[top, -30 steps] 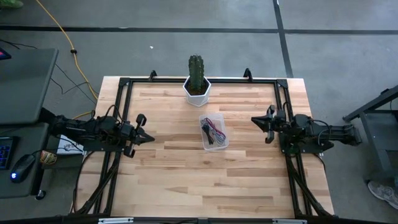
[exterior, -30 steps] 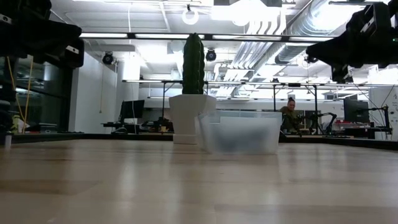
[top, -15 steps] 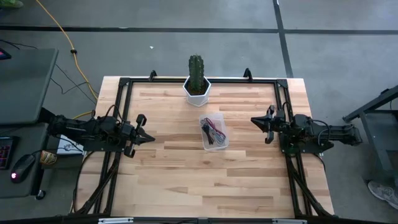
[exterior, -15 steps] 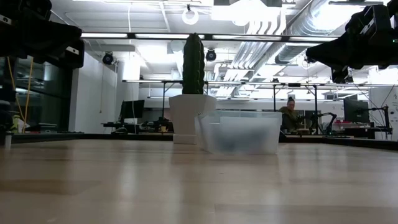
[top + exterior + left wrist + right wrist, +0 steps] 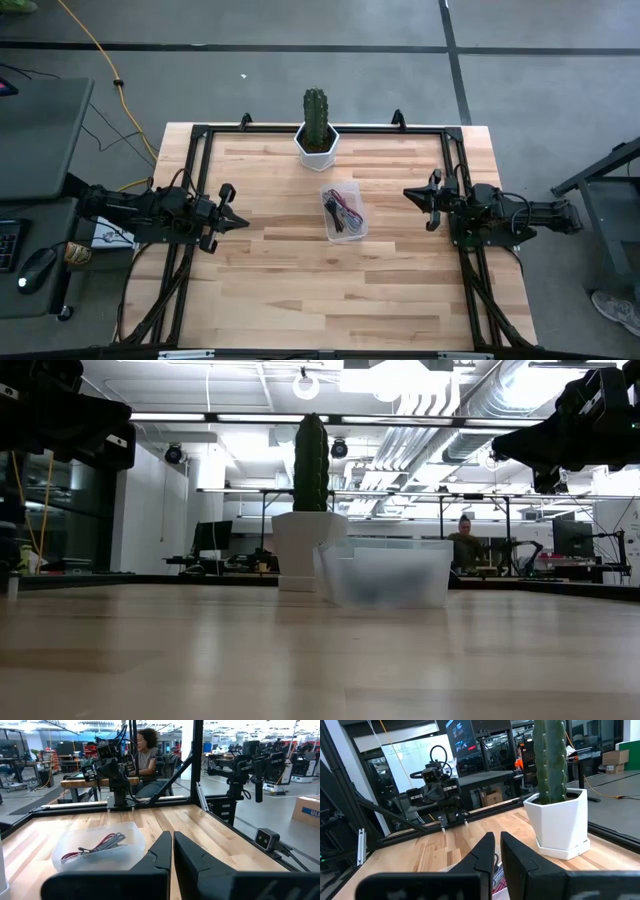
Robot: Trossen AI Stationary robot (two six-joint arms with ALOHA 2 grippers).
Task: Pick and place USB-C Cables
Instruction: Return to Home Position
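Fingers (image 5: pixel 161 854) of the left gripper (image 5: pixel 172 837) are held together, as are those of the right gripper (image 5: pixel 497 839); "UL" is read on a carton (image 5: pixel 306 809); thin red, grey and black USB-C Cables (image 5: pixel 102 844) are seen loosely bundled inside the clear bin (image 5: pixel 100 863) mid-table.

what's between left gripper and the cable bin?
Only bare table, seen in the high view. The left gripper hangs over the table's left side, well apart from the bin.
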